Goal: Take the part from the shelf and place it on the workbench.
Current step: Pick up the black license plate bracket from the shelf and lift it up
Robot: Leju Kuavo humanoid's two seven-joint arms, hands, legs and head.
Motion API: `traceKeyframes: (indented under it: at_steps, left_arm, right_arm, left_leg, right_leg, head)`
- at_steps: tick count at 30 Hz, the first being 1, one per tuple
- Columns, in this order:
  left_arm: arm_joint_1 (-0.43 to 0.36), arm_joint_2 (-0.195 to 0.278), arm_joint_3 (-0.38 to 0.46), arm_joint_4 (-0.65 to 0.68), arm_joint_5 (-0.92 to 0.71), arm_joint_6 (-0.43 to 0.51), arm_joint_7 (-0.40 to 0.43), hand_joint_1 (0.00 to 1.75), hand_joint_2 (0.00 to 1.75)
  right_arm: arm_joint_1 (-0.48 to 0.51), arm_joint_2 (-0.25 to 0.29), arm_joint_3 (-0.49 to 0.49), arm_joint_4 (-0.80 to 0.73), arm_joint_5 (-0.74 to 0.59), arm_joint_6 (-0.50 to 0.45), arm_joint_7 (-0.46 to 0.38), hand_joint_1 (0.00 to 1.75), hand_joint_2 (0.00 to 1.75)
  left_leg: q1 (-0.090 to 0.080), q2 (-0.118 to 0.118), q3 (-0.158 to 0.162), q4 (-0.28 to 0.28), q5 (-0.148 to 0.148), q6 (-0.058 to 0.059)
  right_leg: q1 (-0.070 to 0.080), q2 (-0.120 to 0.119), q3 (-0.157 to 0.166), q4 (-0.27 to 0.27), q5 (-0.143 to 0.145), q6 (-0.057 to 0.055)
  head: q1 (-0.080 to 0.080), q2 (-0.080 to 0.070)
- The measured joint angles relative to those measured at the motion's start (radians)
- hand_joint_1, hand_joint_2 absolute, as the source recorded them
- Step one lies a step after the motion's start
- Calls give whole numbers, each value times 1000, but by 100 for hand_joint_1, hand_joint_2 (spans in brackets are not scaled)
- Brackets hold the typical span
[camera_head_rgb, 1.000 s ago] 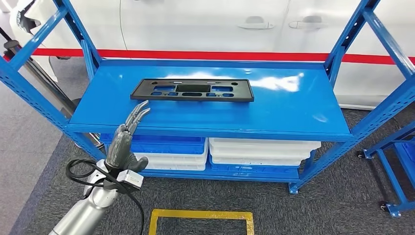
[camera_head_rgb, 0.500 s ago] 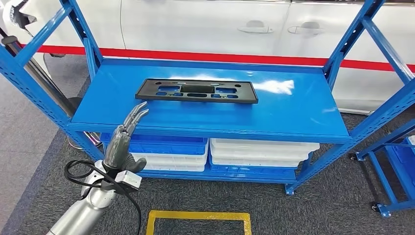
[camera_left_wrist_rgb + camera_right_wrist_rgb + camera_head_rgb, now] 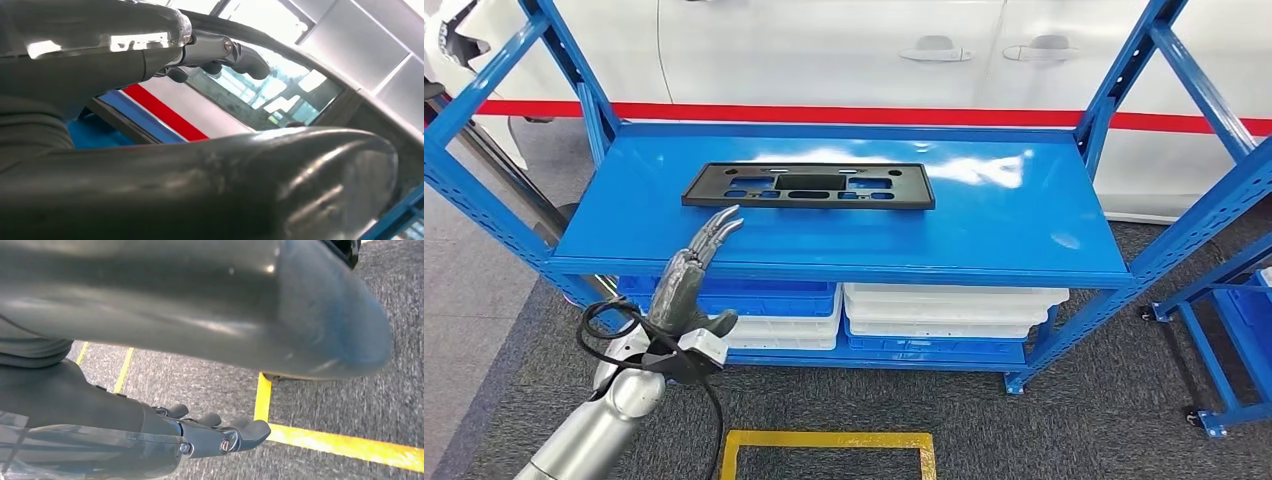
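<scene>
I've got my left hand raised in front of the blue shelf, fingers stretched out straight and apart, thumb off to the side, nothing in it; the fingertips sit just over the shelf's front lip. The part, a flat black frame with cut-outs, lies flat on the shelf's top board, towards the back and left of centre, apart from my fingertips. My right hand hangs low over the grey carpet and yellow floor tape, fingers loosely extended, holding nothing. Here's what worries me: the part is thin and lies flush on a glossy board, so I reckon my fingers could just shove it backwards rather than get under an edge. It's long too, so if I grip one end with a single hand it may tilt and slip out. I also judge the upright post on the left a snag risk for my arm as I reach in. As for writing, I can read no label or brand on the part, the shelf, or the stacked bins below.
</scene>
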Motion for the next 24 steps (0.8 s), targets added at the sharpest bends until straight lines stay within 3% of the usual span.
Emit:
traceKeyframes:
  at_steps: [9, 21, 24]
  left_arm:
    - [-46, 0, -24, 41, -45, -14, 26, 0, 0]
    - [-52, 0, -34, 51, -50, -20, 27, 0, 0]
    - [-53, 0, -37, 51, -54, -23, 29, 0, 0]
  right_arm:
    - [-1, 0, 0, 0, -6, 0, 0, 0, 0]
    - [-1, 0, 0, 0, -7, 0, 0, 0, 0]
    - [-1, 1, 0, 0, -8, 0, 1, 0, 0]
  left_leg:
    - [1, 0, 0, -2, 2, -13]
    - [0, 0, -2, 2, 1, -11]
    - [-4, 0, -2, 0, 2, -1]
  right_leg:
    - [3, 0, -1, 2, 1, -5]
    - [1, 0, -1, 2, 1, -4]
    - [-5, -1, 4, -8, 7, 5]
  head:
    - [0, 0]
    - [0, 0]
    - [0, 0]
